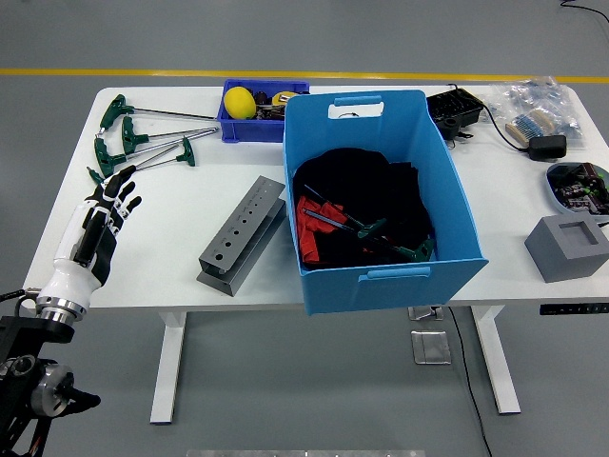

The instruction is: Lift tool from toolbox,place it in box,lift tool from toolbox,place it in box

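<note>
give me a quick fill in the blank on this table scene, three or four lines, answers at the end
1. The green-handled T-shaped hex keys lie on the white table at its far ____ corner.
2. The robot's left hand hovers with fingers spread and holds ____.
3. The large light-blue plastic box already contains ____-handled tools on dark cloth.
4. The yellow ball-shaped object sits in the small dark-blue ____.

Answers: left; nothing; green; tray
</note>
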Motion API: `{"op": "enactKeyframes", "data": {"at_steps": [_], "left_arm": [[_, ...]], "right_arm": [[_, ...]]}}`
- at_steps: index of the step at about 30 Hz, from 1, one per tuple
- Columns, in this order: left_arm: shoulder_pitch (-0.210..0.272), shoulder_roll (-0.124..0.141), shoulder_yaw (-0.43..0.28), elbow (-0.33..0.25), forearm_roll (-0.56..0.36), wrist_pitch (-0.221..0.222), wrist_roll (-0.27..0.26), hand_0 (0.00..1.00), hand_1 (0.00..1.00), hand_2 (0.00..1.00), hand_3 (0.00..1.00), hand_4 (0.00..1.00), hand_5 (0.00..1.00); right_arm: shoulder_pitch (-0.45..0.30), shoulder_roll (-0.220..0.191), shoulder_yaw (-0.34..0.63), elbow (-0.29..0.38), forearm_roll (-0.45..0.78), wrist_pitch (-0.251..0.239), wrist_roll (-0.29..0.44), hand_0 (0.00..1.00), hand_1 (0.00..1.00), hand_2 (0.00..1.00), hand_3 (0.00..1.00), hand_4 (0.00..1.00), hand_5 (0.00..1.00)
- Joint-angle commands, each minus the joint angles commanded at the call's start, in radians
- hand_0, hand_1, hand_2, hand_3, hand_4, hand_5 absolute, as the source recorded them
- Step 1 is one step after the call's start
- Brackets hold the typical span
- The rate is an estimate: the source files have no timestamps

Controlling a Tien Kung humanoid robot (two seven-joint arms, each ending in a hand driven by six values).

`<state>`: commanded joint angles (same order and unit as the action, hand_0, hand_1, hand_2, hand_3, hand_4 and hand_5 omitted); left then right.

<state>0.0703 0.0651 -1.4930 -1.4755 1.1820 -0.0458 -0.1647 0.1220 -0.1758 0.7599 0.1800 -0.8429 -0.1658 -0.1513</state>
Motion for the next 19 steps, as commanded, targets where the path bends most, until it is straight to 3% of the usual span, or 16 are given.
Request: {"op": "enactKeyframes", "data": {"at_steps": [3,4,19], "left_arm": [[-0.003,0.001,0.002,0.002,0.002,-0.014,0.004,0.998,0.998,0.998,0.942,0.965,0.946],[-0.005,0.003,0.003,0.003,0.003,-0.016,0.006,0.998,0.998,0.998,0.998,0.972,0.981],[-0.012,0.006,0.012,0.014,-0.02,-0.025,-0.009,0.998,0.998,0.998,0.998,0.99,0.998]], "right_arm": [[0.002,-0.001,-0.002,0.0,0.004,0.0,0.002,0.611,0.599,0.675,0.552,0.798,0.642],[0.002,-0.001,-0.003,0.0,0.006,0.0,0.002,0.611,0.599,0.675,0.553,0.798,0.64],[0.001,-0.001,-0.006,0.0,0.013,-0.001,0.004,0.611,0.599,0.675,0.552,0.799,0.641]]}}
